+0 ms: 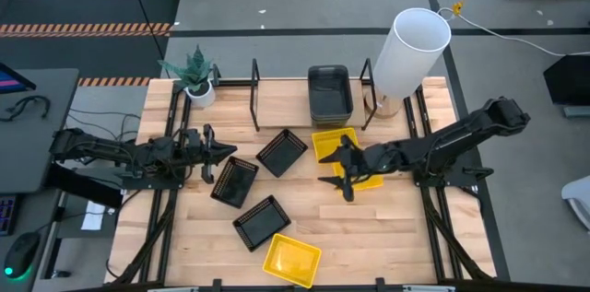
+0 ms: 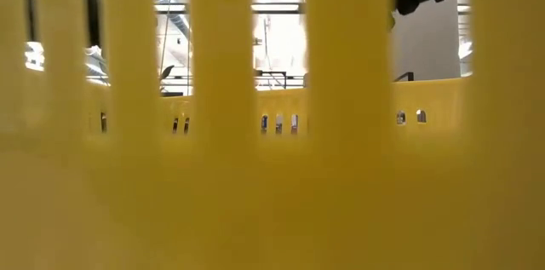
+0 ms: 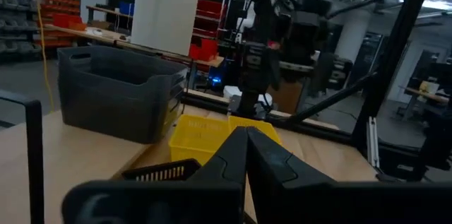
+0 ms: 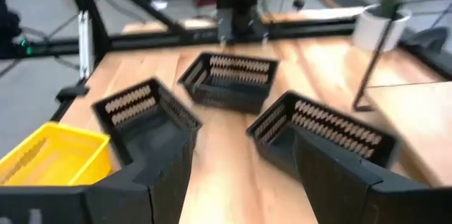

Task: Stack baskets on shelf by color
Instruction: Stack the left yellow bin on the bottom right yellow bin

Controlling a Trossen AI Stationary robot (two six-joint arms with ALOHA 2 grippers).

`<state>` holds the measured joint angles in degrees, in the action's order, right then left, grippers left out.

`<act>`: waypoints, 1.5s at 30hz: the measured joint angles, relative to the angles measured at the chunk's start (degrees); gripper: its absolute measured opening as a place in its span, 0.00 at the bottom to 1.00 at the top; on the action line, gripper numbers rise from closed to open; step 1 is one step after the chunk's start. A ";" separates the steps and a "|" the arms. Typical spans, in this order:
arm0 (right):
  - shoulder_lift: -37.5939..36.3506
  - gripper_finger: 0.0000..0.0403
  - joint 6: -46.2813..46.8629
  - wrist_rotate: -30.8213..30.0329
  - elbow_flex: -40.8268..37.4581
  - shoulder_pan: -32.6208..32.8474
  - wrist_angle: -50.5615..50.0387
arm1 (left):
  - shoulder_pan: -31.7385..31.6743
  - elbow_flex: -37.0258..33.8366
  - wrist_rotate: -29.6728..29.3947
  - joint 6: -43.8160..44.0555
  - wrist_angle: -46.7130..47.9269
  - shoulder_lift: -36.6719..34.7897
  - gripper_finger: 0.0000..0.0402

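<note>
Yellow plastic basket is lying at the tabletop's near edge. Right end effector, partly open, empty, is hovering over yellow baskets; it should descend squarely. Left end effector is closed, empty.

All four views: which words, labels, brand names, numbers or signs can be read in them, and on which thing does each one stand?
No text can be read in any view.
Bright yellow slatted plastic baskets: no marking.
Black slatted plastic baskets: no marking.
Dark grey solid plastic baskets: no marking.
Tall white cylinder: plain, no label visible.
Red bins in the room behind: too blurred to tell whether they bear text.
</note>
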<state>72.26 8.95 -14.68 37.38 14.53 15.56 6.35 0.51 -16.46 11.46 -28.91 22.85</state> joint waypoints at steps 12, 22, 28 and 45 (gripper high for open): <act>12.25 0.62 2.25 -0.68 16.71 4.10 -20.88 | 0.00 -0.02 0.01 -0.15 0.01 0.00 0.07; 22.00 0.62 7.12 0.86 24.45 8.32 -22.56 | 0.00 -0.04 0.01 -0.17 0.03 0.00 0.05; 26.53 0.62 9.05 0.85 27.57 12.10 -22.32 | 0.00 -0.04 0.01 -0.14 0.03 0.00 0.05; 30.55 0.62 11.62 -2.19 28.36 19.34 -14.89 | 0.00 -0.04 -0.01 -0.18 0.26 -0.03 0.05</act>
<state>102.81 20.57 -16.87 65.74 33.87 0.68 6.35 0.47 -16.47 11.28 -28.66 22.82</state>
